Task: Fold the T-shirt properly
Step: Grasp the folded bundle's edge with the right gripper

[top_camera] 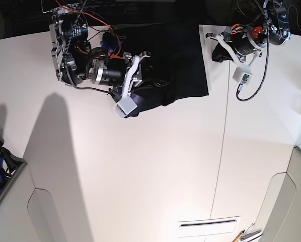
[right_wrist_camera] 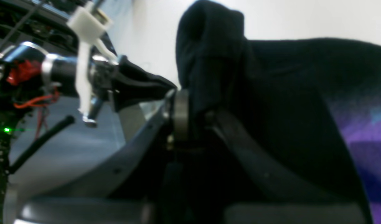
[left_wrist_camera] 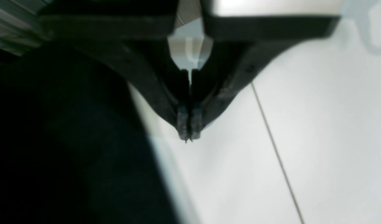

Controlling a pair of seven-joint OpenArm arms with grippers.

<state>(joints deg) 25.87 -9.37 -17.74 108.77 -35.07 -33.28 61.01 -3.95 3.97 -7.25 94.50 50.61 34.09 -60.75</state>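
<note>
The T-shirt (top_camera: 175,65) sits at the top middle of the base view, a dark heap on the white tabletop (top_camera: 140,171), black side mostly showing. In the right wrist view a patch of purple-blue print peeks out at the lower right of the frame.

The right gripper (right_wrist_camera: 193,121) has its fingers clamped on a bunched fold of the black cloth, and that fold stands up in a hump above the fingers, top center of the right wrist view. In the base view this arm is at the upper left, reaching into the left edge of the shirt.

The left gripper (left_wrist_camera: 188,132) has its fingers pressed together with nothing between them, as far as the blurry left wrist view lets me see. It hangs over bare tabletop just beside the shirt's edge, the dark cloth filling the left of that frame. In the base view it's at the upper right, beside the shirt's right edge.
</note>
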